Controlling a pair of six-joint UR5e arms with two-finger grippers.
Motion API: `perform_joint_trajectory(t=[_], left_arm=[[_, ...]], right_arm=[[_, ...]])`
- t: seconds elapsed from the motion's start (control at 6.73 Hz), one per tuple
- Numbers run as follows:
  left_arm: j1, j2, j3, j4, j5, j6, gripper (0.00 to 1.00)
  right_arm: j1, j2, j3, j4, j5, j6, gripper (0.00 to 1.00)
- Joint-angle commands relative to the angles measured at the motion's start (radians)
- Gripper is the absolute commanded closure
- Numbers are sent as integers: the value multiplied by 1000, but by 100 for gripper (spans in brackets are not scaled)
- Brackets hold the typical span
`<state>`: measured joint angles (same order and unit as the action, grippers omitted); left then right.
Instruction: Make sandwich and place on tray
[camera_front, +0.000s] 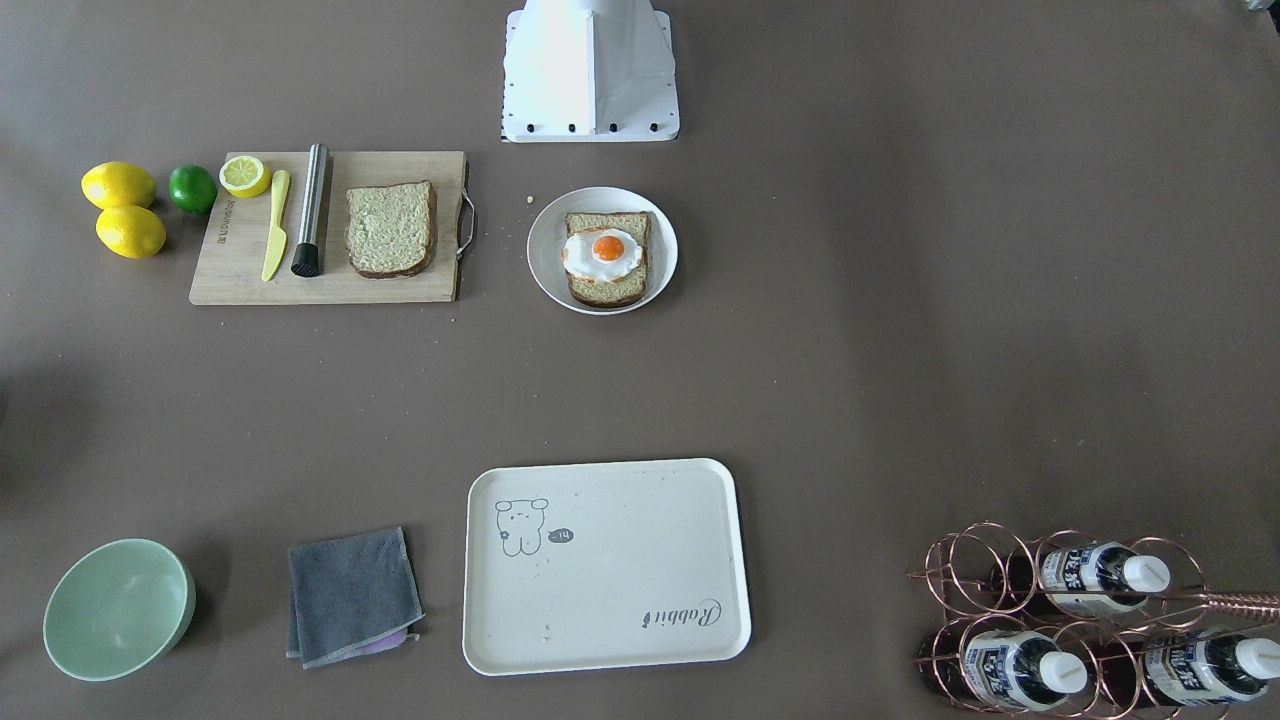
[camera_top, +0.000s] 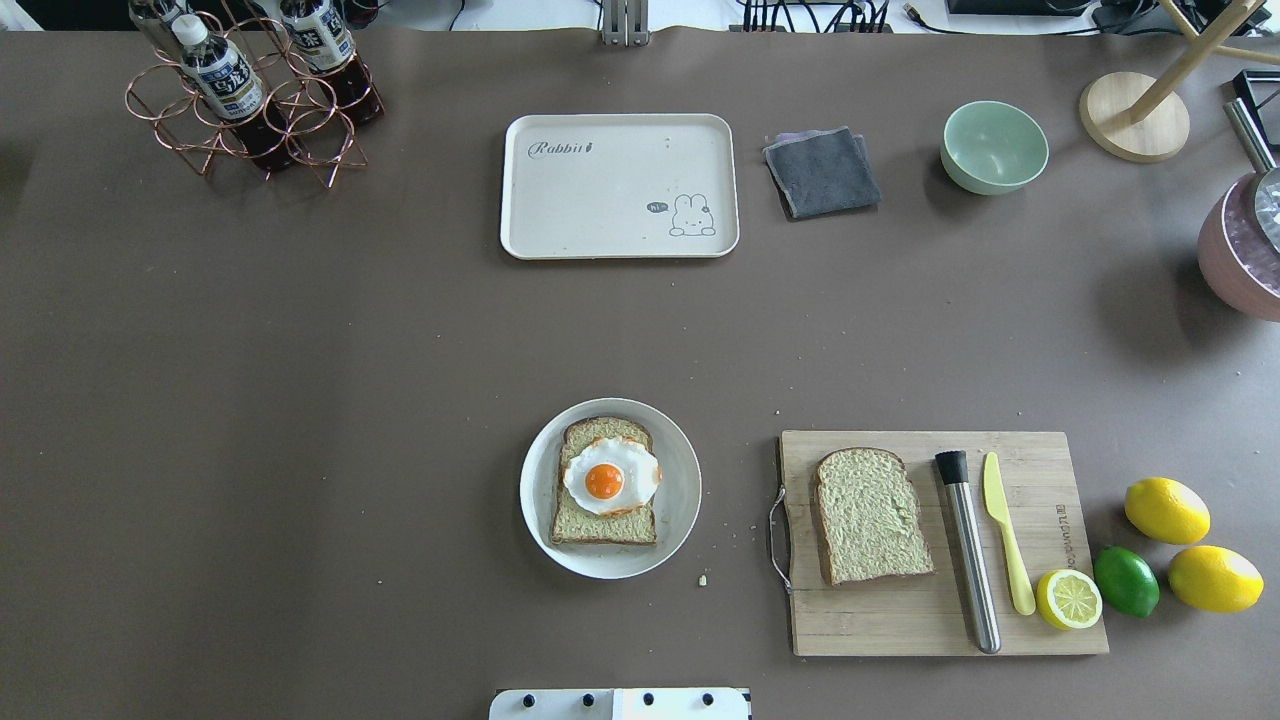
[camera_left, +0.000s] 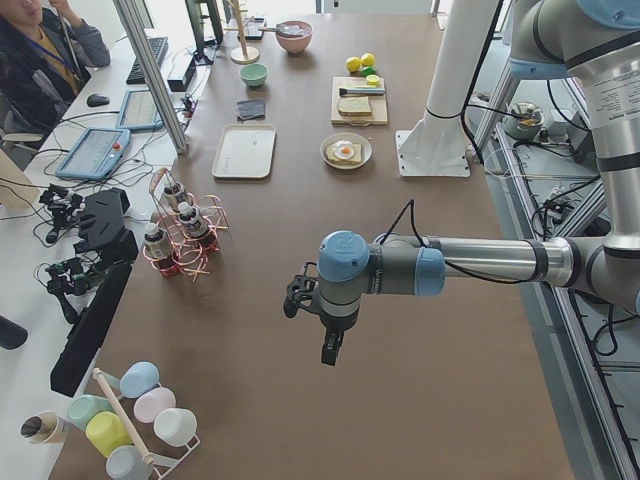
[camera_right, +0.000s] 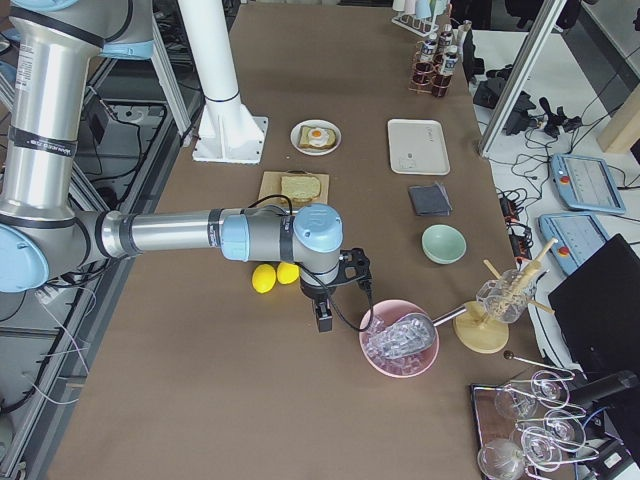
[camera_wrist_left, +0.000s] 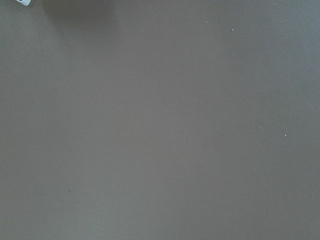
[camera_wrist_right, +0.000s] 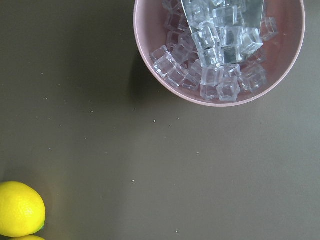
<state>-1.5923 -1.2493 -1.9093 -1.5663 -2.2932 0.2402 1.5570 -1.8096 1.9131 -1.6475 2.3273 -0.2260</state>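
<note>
One bread slice (camera_top: 600, 525) lies on a round white plate (camera_top: 683, 500) with the fried egg (camera_top: 610, 478) on top, uncovered. A second bread slice (camera_top: 870, 515) lies on the wooden cutting board (camera_top: 900, 620). The cream tray (camera_top: 600, 200) sits bare at the far side of the table. My left gripper (camera_left: 330, 350) hangs over bare table far from the food, seen only in the exterior left view; I cannot tell if it is open. My right gripper (camera_right: 323, 320) hangs between the lemons and the ice bowl, seen only in the exterior right view; I cannot tell its state.
On the board lie a steel muddler (camera_top: 968, 550), a yellow knife (camera_top: 1005, 530) and a lemon half (camera_top: 1068, 598). Two lemons (camera_top: 1166, 510) and a lime (camera_top: 1126, 580) sit beside it. A grey cloth (camera_top: 822, 172), a green bowl (camera_top: 994, 146), a bottle rack (camera_top: 250, 95) and a pink ice bowl (camera_wrist_right: 220, 50) stand around.
</note>
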Motion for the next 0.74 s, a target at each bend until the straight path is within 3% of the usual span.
perform_joint_trajectory(t=[0.0, 0.59], left_arm=[[2, -1, -1, -9, 0, 1, 2], [2, 1, 4, -20, 1, 2, 2]], right_arm=[[-11, -4, 16, 0, 33, 51, 0], [-109, -5, 177, -2, 115, 134, 0]])
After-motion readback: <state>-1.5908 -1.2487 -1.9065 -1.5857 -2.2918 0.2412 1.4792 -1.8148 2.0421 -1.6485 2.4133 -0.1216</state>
